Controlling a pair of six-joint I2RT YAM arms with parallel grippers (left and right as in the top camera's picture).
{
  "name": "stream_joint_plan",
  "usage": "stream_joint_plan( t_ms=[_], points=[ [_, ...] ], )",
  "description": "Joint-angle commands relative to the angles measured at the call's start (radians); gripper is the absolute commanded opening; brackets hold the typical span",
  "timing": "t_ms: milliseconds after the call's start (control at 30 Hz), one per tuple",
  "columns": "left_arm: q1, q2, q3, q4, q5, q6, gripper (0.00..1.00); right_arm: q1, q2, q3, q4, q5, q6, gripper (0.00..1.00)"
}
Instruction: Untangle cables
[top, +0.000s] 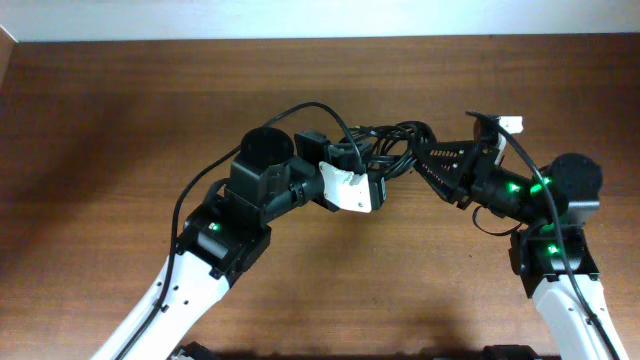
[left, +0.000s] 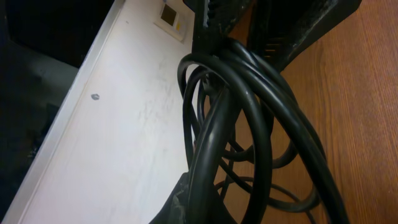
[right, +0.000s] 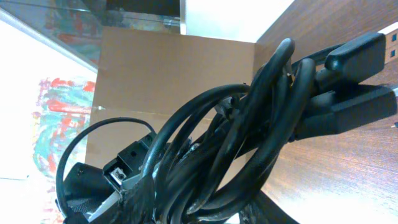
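layout | cables bunched over bench middle | between left end effector and right end effector

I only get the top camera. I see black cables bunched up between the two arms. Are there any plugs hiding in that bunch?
Observer: Yes. The right wrist camera shows two chunky black plugs poking out of one side of the cables.
Operator: Is it all one tight knot?
Observer: Not from the left wrist camera. There the cables make several round loops with gaps you can see through.
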Motion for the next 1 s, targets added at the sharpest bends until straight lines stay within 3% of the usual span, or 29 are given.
stream_joint_plan(
  t_ms=[0, 300, 533, 733, 900, 967],
  points=[
    [-0.008, 0.014, 0.016, 0.006, 0.030, 0.009, 0.00, 0.010, 0.003, 0.008, 0.004, 0.005, -0.015, 0.41],
    [-0.008, 0.022, 0.016, 0.017, 0.029, 0.009, 0.00, 0.050, 0.003, 0.008, 0.004, 0.016, -0.015, 0.41],
    [-0.008, 0.022, 0.016, 0.017, 0.026, 0.009, 0.00, 0.050, 0.003, 0.008, 0.004, 0.016, -0.015, 0.24],
    [-0.008, 0.022, 0.016, 0.017, 0.025, 0.009, 0.00, 0.050, 0.003, 0.008, 0.004, 0.008, -0.015, 0.20],
    [-0.008, 0.022, 0.016, 0.017, -0.074, 0.009, 0.00, 0.050, 0.003, 0.008, 0.005, -0.018, -0.019, 0.18],
    [-0.008, 0.022, 0.016, 0.017, -0.101, 0.008, 0.00, 0.050, 0.003, 0.008, 0.005, -0.029, -0.020, 0.10]
  ],
)
